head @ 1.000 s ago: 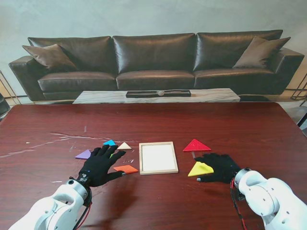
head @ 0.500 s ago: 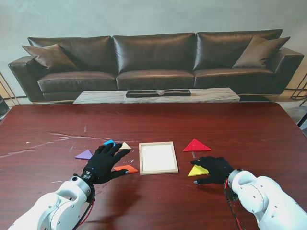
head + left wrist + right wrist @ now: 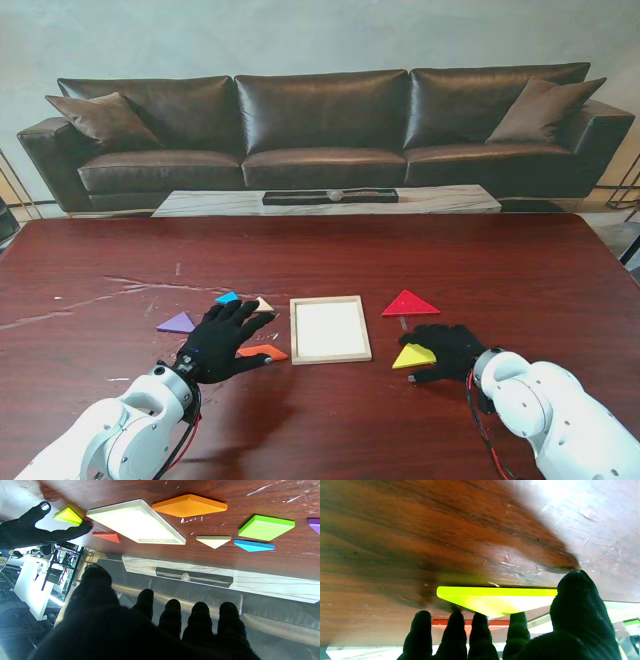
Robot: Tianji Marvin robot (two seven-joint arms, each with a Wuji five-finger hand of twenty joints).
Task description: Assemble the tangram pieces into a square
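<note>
The white wooden frame tray (image 3: 330,329) lies mid-table. Right of it are a red triangle (image 3: 410,303) and, nearer to me, a yellow triangle (image 3: 413,355) flat on the table. My right hand (image 3: 450,350) is curled on the yellow triangle (image 3: 495,600), with fingers on its far edges and thumb at its near end. My left hand (image 3: 222,338) hovers open, holding nothing, above a green square (image 3: 266,527) that the stand view hides. Around it lie an orange parallelogram (image 3: 263,352), a cream triangle (image 3: 263,304), a blue triangle (image 3: 228,297) and a purple triangle (image 3: 177,322).
The dark wooden table (image 3: 320,250) has white scratches at its left (image 3: 130,290). Beyond its far edge stand a low marble table (image 3: 330,200) and a dark leather sofa (image 3: 320,120).
My right hand has shifted left and curled its fingers around the yellow triangle, nudging it slightly. My left hand has moved a little farther from me, over the pieces.
</note>
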